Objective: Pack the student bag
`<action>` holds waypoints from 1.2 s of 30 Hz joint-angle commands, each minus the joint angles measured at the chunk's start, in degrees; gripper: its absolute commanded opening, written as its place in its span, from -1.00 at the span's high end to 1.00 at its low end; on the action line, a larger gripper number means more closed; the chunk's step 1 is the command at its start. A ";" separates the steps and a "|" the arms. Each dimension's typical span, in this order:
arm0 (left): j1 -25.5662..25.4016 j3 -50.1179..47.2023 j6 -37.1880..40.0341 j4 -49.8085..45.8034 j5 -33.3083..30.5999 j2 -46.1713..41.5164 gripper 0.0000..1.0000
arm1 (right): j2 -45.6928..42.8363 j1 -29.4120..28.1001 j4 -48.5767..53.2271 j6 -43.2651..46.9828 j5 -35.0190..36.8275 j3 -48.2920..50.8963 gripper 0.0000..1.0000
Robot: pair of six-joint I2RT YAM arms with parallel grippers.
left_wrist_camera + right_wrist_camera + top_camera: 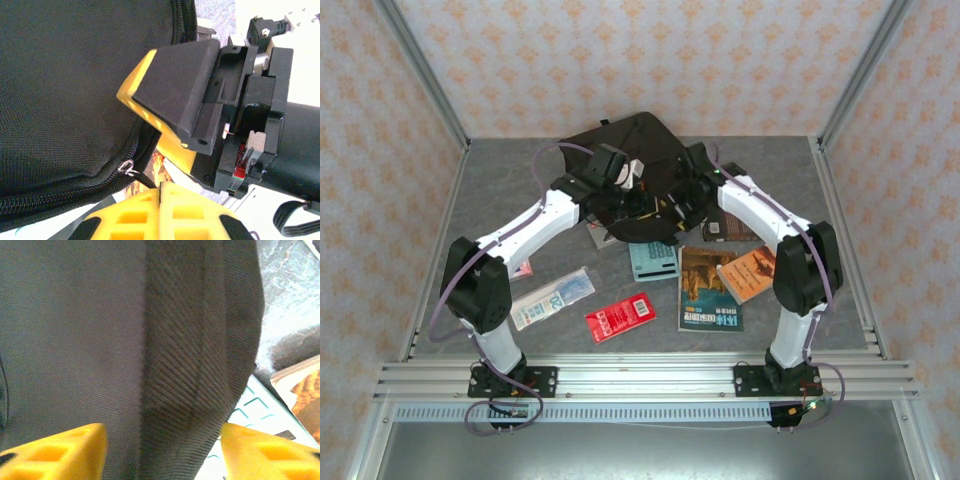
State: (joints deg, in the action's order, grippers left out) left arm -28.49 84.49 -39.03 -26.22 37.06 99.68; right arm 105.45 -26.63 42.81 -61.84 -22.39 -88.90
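The student bag (pixel 620 150), a large black fabric backpack, lies at the back middle of the table with both arms reaching onto its near edge. My left gripper (pixel 161 187) is shut on the bag's black zipper pull tab (pixel 142 179), just below the metal ring (pixel 129 168) of the zipper. In the top view the left gripper (pixel 628 200) sits at the bag's front edge. My right gripper (pixel 162 455) is open, its yellow fingertips (pixel 65 450) wide apart on either side of a ribbed black strap (pixel 195 365) of the bag. One finger of that right gripper shows in the left wrist view, close to the zipper.
In front of the bag lie a teal booklet (pixel 653 260), a brown-covered book (pixel 708 290), an orange book (pixel 748 272), a red packet (pixel 620 318) and a white and blue packet (pixel 552 297). Another book (pixel 730 230) lies under the right arm. Metal frame rails border the table.
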 commanded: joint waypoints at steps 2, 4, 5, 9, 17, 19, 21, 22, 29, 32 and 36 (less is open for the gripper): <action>0.02 -0.68 1.06 1.52 0.65 -2.56 1.00 | -1.59 -0.35 2.05 -0.52 4.36 0.02 0.08; 0.02 -0.82 1.21 1.52 0.58 -2.56 1.00 | -2.08 -0.35 1.63 0.03 4.50 0.07 0.30; 0.05 -0.75 1.36 1.24 0.48 -2.56 1.00 | -2.30 -0.35 1.79 0.43 4.92 -0.06 0.41; 0.15 -0.54 2.45 -0.30 -0.13 -2.56 1.00 | -3.30 -0.39 2.96 2.69 8.41 -0.92 0.78; 1.65 -1.49 1.47 0.00 -0.67 -3.20 1.00 | -2.62 0.76 5.98 5.74 12.41 -1.81 1.00; 2.24 -1.98 1.07 0.36 -0.67 -3.34 1.00 | -2.62 0.97 5.95 6.11 12.46 -1.55 1.00; 2.80 -2.35 0.80 0.47 -0.58 -3.48 1.00 | -2.77 1.23 5.90 6.68 12.68 -1.45 1.00; 3.15 -2.60 0.71 0.55 -0.50 -3.52 1.00 | -2.79 1.32 5.97 6.88 12.89 -1.52 1.00; 5.92 -4.39 0.53 0.71 -0.14 -4.70 1.00 | -2.97 2.19 5.98 7.87 12.96 -1.28 1.00; 6.82 -5.06 0.54 0.73 -0.06 -5.12 1.00 | -2.97 2.46 5.71 8.14 12.78 -1.19 1.00; 8.16 -6.35 -0.02 1.37 0.20 -5.55 1.00 | -3.14 2.70 5.54 8.66 12.84 -0.93 1.00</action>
State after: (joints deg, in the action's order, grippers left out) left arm -21.78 79.09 -38.72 -26.11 37.08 96.75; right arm 104.31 -24.80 46.33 -54.72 -13.30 -89.27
